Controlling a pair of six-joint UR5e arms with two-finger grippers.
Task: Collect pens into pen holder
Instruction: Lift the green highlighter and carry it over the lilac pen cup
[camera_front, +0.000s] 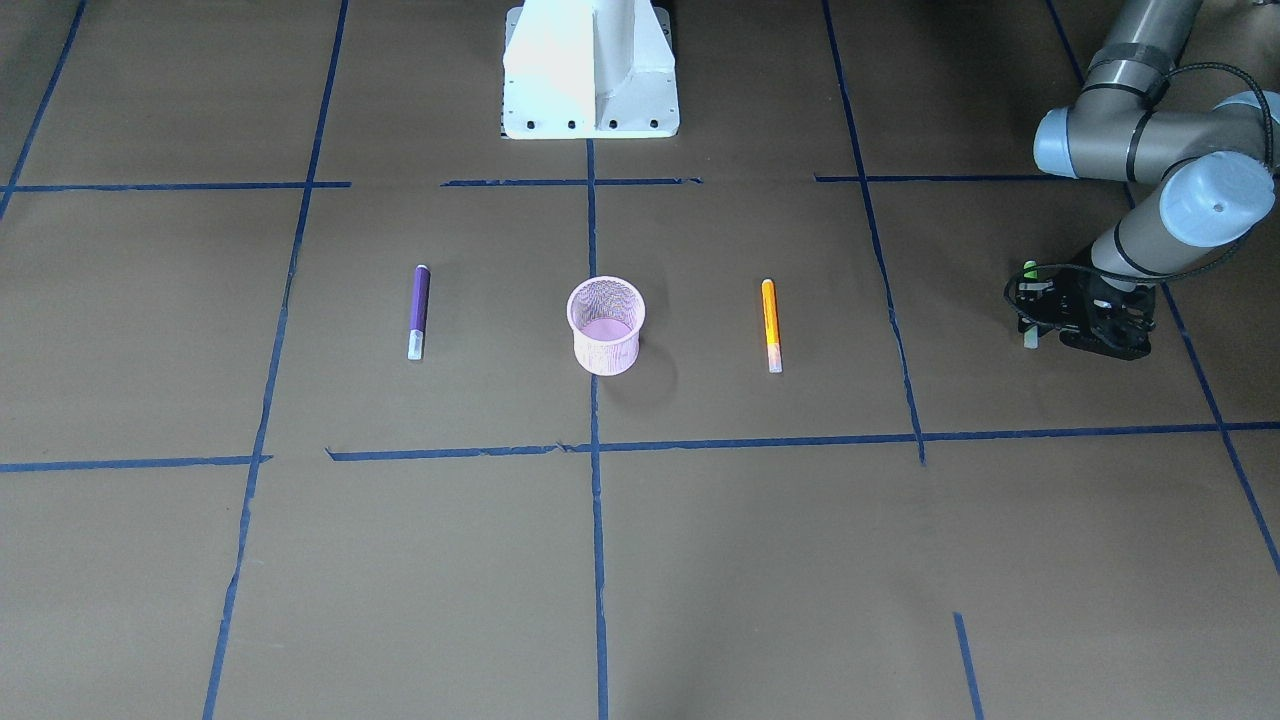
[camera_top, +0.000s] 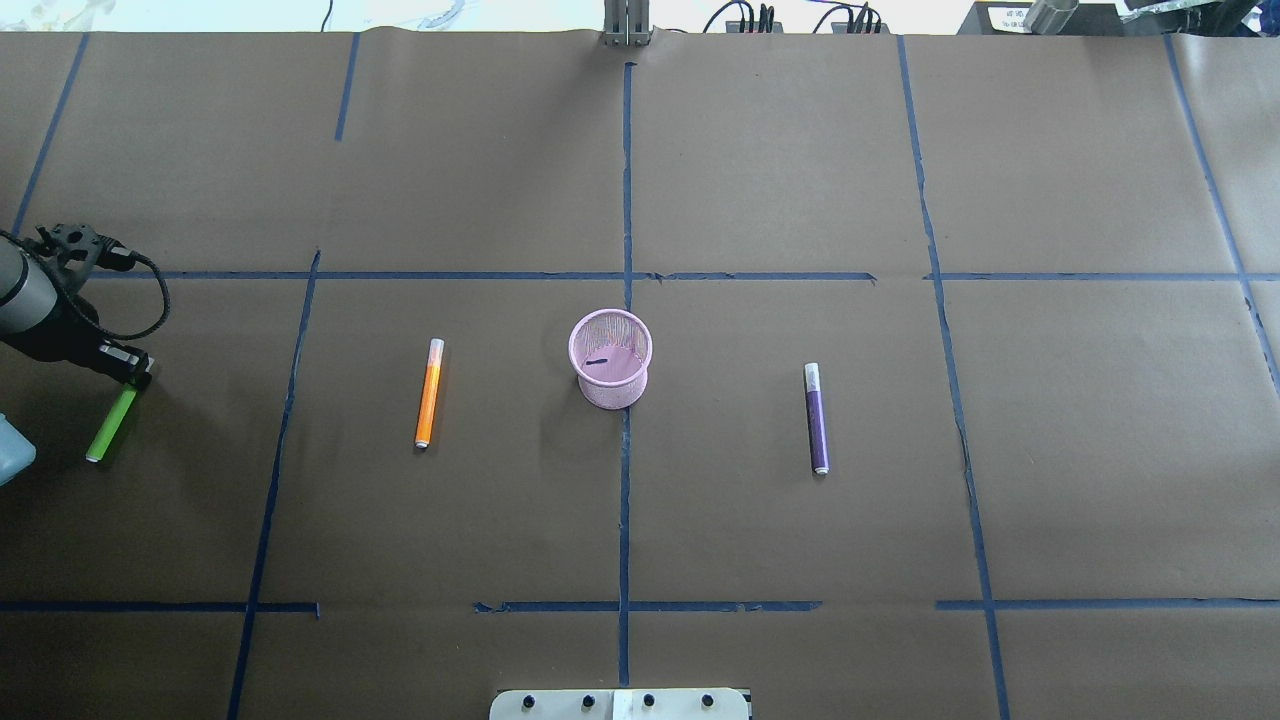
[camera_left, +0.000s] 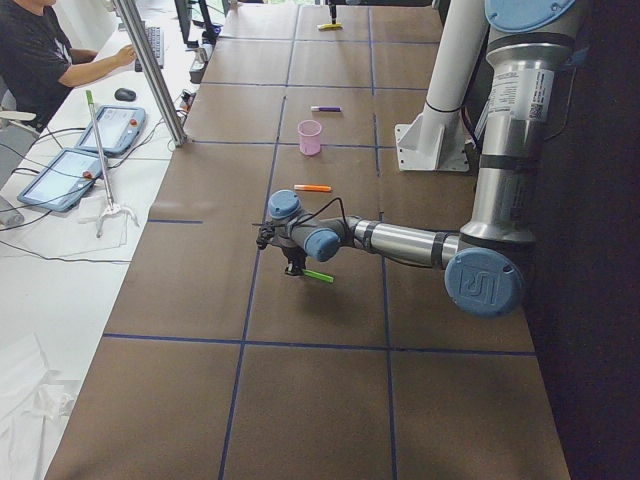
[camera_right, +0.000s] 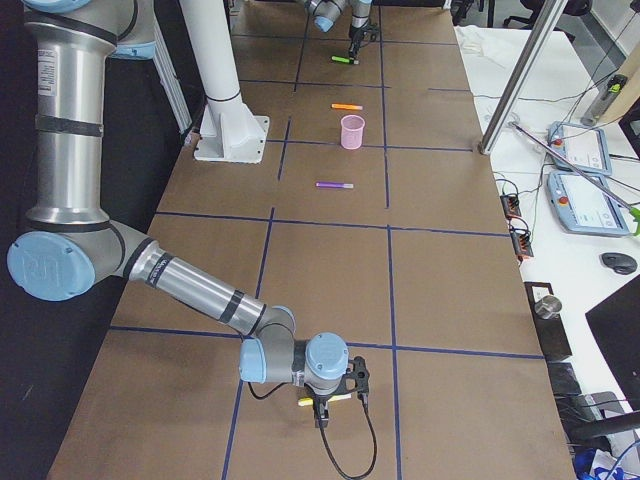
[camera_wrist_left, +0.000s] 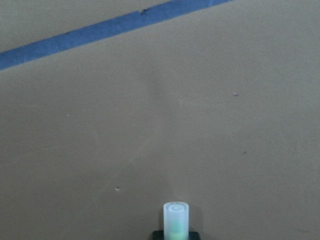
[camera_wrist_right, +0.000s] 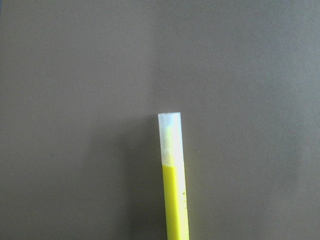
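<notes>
The pink mesh pen holder (camera_top: 610, 360) (camera_front: 606, 330) stands upright at the table's middle. An orange pen (camera_top: 429, 405) (camera_front: 770, 322) lies on its left-arm side, and a purple pen (camera_top: 817, 420) (camera_front: 419, 310) lies on the other side. My left gripper (camera_top: 128, 375) (camera_front: 1035, 310) is low at the far left edge, shut on a green pen (camera_top: 110, 425) (camera_wrist_left: 176, 217) that sticks out from it at a slant. My right gripper (camera_right: 330, 392) shows only in the exterior left and right views, low over the table, so I cannot tell its state. A yellow pen (camera_wrist_right: 174, 190) lies under it.
The white robot base (camera_front: 590, 70) stands at the robot's edge of the table. Blue tape lines (camera_top: 626, 200) divide the brown paper cover. A person (camera_left: 40, 60) sits at a side desk with tablets (camera_left: 65, 175), beyond a metal post (camera_left: 150, 70).
</notes>
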